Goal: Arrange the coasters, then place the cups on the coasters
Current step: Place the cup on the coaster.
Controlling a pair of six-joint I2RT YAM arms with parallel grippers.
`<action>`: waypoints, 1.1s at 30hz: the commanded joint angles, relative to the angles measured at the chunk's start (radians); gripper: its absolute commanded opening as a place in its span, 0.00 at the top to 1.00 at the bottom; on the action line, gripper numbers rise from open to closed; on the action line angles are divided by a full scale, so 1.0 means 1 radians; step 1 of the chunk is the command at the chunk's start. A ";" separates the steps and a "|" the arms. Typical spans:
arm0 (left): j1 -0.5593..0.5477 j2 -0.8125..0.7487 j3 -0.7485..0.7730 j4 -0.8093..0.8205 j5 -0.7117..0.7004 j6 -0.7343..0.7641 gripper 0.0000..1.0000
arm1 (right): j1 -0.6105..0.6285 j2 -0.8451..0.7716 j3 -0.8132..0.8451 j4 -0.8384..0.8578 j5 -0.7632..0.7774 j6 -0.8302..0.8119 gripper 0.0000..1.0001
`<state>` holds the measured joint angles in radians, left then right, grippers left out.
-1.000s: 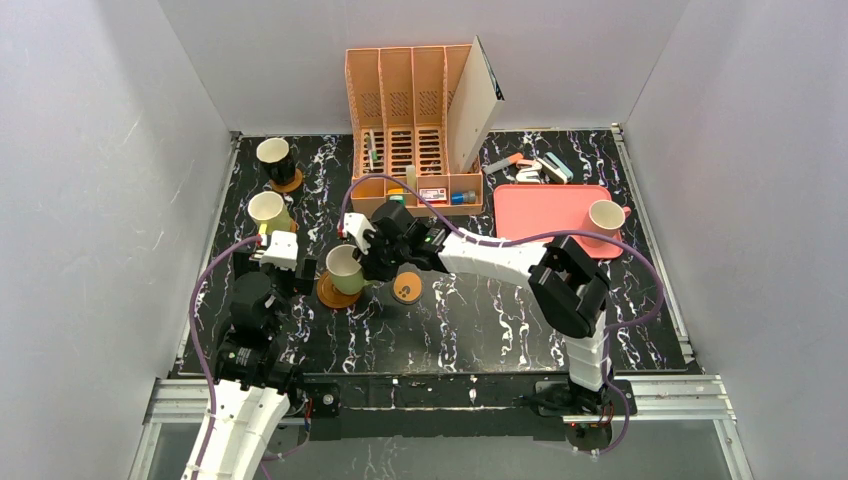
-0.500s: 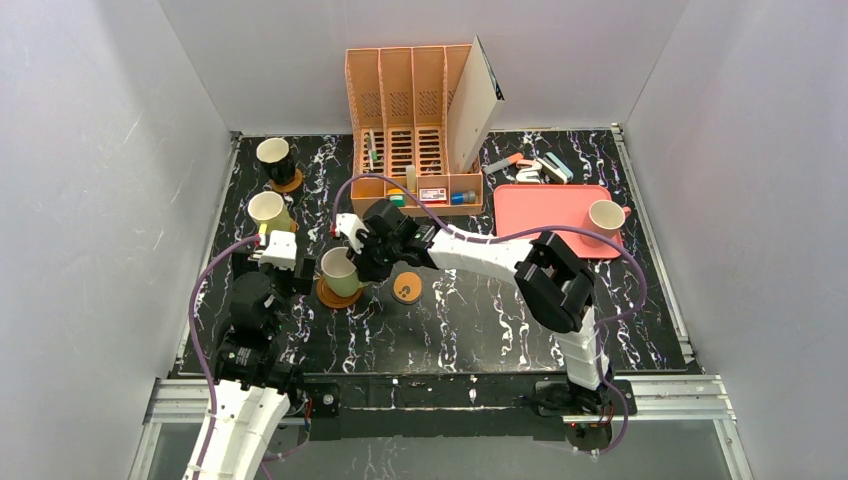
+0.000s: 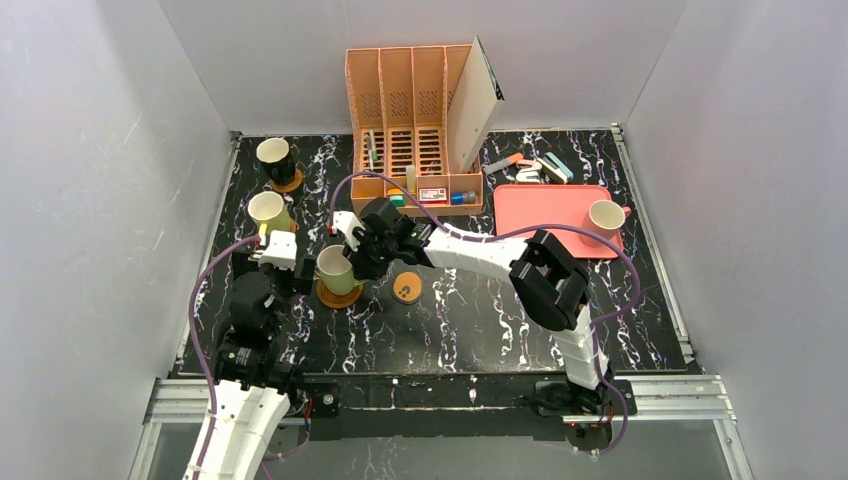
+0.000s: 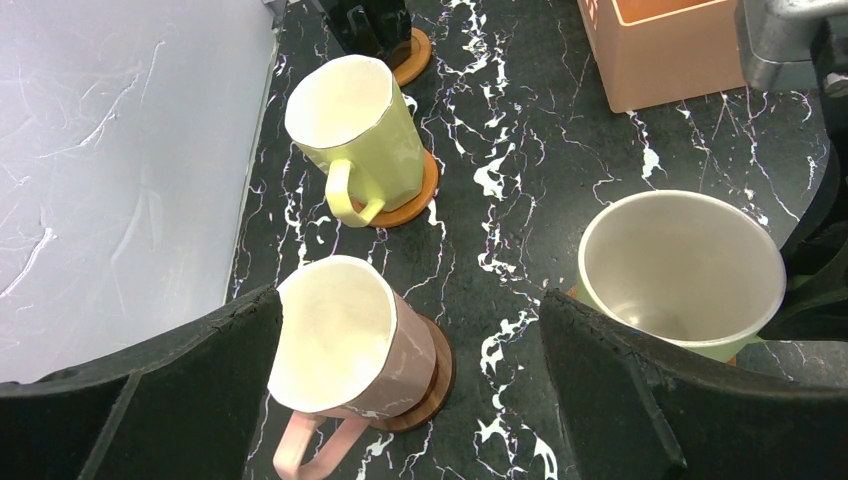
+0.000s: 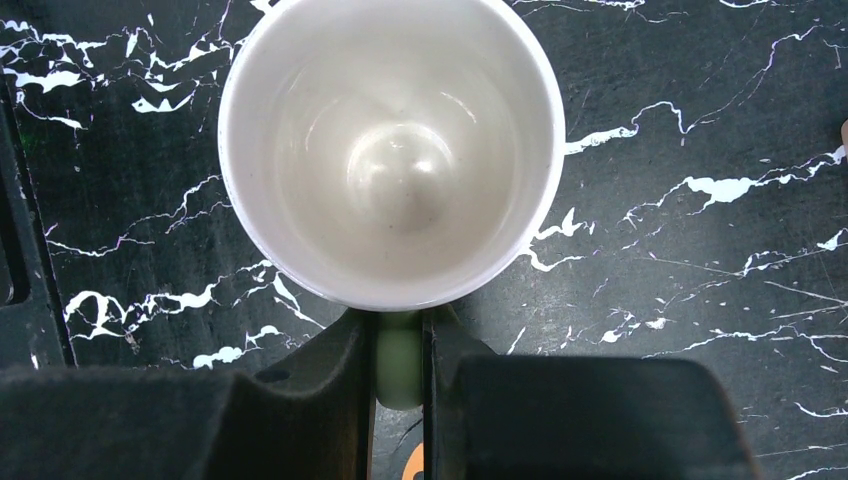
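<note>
My right gripper is shut on the handle of the olive green cup. That cup stands over the larger ringed coaster; whether it rests on it I cannot tell. Wide open, my left gripper straddles the pink cup on its dark brown coaster. The yellow cup and the black cup each sit on an orange-brown coaster. An orange coaster with dark marks lies bare. Another pink cup stands on the pink tray.
An orange file organiser with a white board leaning on it stands at the back centre. Small stationery items lie behind the tray. White walls close in the left, right and back edges of the black marbled table.
My right gripper has carried the green cup a little to the left, over the ringed coaster. The left arm has not moved.
</note>
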<state>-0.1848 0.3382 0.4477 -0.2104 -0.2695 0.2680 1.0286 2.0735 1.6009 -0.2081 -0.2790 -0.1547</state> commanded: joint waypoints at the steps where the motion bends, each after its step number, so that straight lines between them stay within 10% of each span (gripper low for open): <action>1: 0.008 -0.010 -0.007 -0.006 0.007 -0.003 0.02 | 0.002 0.019 0.042 0.023 -0.001 0.009 0.99; 22: 0.012 -0.011 -0.004 -0.010 0.012 -0.001 0.02 | 0.040 0.029 0.050 -0.029 0.037 -0.052 0.82; 33: 0.012 -0.013 -0.005 -0.012 0.016 0.000 0.02 | 0.042 0.019 0.045 -0.052 0.028 -0.062 0.57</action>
<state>-0.1783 0.3363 0.4477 -0.2173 -0.2615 0.2684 1.0630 2.0830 1.6157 -0.2379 -0.2386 -0.2115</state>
